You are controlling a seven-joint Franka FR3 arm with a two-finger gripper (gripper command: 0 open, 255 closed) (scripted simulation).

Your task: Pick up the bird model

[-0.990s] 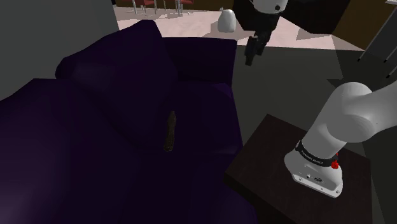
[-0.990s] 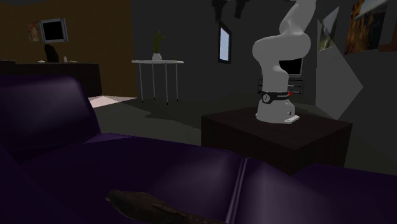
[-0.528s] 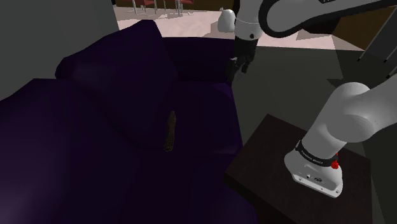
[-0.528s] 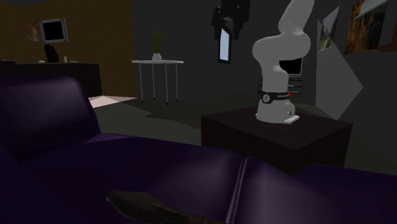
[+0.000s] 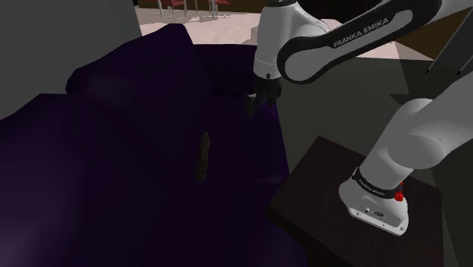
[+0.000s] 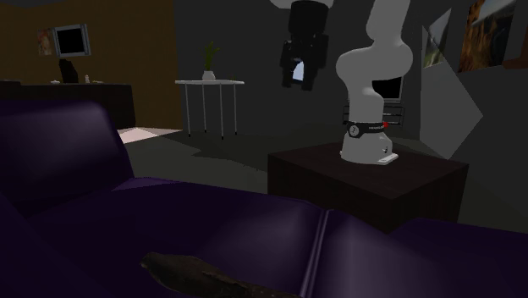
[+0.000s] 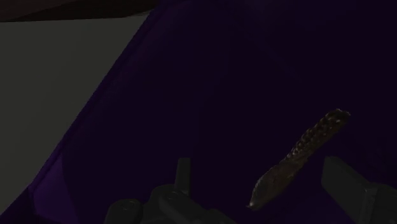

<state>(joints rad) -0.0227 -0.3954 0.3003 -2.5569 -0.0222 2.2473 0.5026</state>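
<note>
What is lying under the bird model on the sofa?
The bird model rests on a cushion of the dark purple sofa; nothing else shows beneath. The cushion patch directly under it is covered.

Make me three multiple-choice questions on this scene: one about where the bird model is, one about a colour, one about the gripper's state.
1. The bird model lies on: A the sofa seat; B the floor; C a shelf.
2. The sofa is: A white; B dark purple; C green.
3. The gripper is: A shut on the bird model; B shut on nothing; C open.
Answers: 1 A, the cushion lies beneath it; 2 B, its cushions show it; 3 C, its fingers stand apart in the wrist view.
</note>
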